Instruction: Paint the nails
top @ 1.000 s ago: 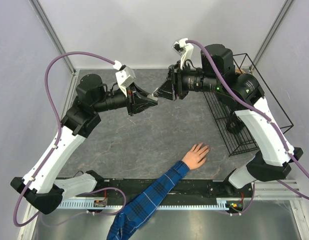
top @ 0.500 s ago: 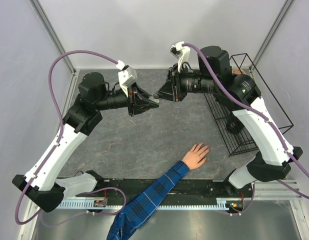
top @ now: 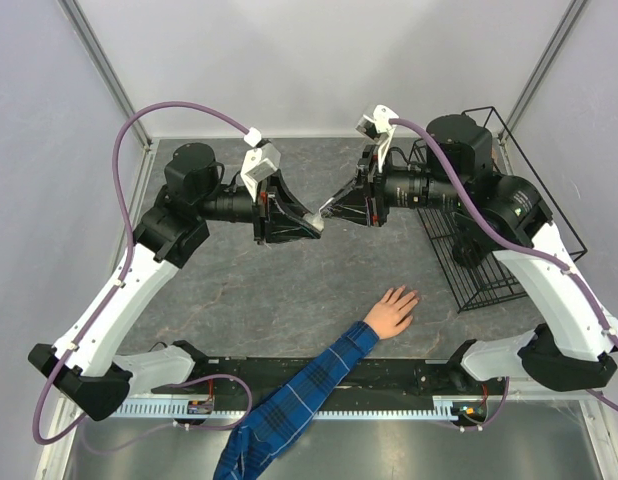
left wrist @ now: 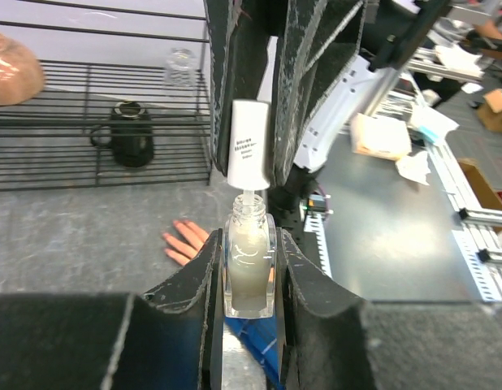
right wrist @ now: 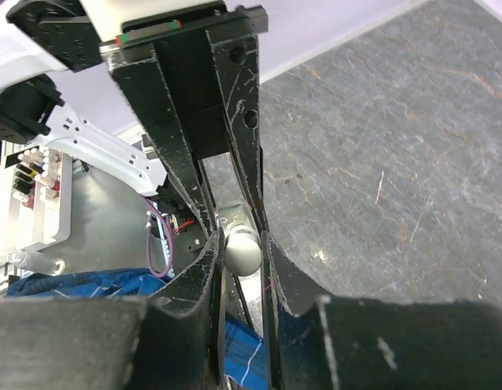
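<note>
My left gripper (top: pixel 311 221) is shut on a small clear nail polish bottle (left wrist: pixel 249 264) of pale liquid, held in the air over the mid table. My right gripper (top: pixel 336 207) faces it and is shut on the bottle's white cap (left wrist: pixel 249 145), which also shows in the right wrist view (right wrist: pixel 241 250). The cap stands just off the bottle neck, with a thin stem between them. A light-skinned hand (top: pixel 392 310) with a blue plaid sleeve (top: pixel 289 400) lies flat on the table nearer than the grippers. Its nails look pinkish red.
A black wire rack (top: pixel 489 200) stands at the right; it holds a black mug (left wrist: pixel 131 145), a clear glass (left wrist: pixel 179 65) and a pinkish bowl (left wrist: pixel 11 77). A black rail (top: pixel 319 378) runs along the near edge.
Both grippers, joined at the bottle and cap, have moved nearer and slightly right. The right arm has swung to the right. The hand has not moved.
</note>
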{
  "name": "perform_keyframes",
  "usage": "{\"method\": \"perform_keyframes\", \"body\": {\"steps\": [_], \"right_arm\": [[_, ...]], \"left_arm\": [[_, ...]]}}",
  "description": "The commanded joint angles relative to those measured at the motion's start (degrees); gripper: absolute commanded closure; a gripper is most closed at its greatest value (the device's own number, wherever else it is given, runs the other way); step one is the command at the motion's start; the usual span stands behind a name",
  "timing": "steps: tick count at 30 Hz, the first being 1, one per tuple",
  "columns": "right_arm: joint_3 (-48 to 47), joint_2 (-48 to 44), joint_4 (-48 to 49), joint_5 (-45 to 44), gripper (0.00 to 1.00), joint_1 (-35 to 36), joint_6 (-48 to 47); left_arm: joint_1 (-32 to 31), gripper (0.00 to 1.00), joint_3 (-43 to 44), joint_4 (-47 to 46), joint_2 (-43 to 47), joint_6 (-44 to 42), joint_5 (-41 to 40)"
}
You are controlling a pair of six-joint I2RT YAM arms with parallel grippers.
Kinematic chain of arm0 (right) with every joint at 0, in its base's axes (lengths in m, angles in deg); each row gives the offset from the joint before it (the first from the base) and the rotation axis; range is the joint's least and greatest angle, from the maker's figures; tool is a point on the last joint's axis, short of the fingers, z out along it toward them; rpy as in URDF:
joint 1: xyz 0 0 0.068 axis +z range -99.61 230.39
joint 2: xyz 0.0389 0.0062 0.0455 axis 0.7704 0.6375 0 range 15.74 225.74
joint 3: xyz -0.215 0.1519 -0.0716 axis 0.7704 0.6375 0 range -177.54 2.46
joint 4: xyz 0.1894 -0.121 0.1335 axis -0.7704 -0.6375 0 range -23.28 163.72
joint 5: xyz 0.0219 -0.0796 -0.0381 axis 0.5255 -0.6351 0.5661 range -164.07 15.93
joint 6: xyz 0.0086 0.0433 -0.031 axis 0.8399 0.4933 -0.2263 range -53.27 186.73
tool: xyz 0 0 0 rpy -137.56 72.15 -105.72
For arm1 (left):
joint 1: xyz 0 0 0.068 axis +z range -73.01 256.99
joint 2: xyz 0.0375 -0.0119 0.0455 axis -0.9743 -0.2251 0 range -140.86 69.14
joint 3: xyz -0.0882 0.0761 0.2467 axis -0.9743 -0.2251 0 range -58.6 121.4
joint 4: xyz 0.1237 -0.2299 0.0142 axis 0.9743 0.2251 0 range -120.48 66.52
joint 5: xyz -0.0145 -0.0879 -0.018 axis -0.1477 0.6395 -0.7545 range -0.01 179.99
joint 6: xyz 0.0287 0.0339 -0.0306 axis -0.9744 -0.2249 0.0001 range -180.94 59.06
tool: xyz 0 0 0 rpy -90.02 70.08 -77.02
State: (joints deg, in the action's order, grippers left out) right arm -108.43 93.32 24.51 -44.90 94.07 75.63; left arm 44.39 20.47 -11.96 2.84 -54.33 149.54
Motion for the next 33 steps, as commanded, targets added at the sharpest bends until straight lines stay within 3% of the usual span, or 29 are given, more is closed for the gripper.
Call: {"method": "perform_keyframes", "body": {"steps": [1,33], "right_arm": [[1.47,-1.20,3.95,0.36,1.00,-0.26,-1.26],[1.91,-4.37,3.60,-2.71,1.00,-0.26,1.20]], "left_arm": [[-0.10,0.98,2.05,-1.74,0.82,2.70,5.05],[-0.10,0.98,1.27,1.60,2.32,-1.07,-1.10]]}}
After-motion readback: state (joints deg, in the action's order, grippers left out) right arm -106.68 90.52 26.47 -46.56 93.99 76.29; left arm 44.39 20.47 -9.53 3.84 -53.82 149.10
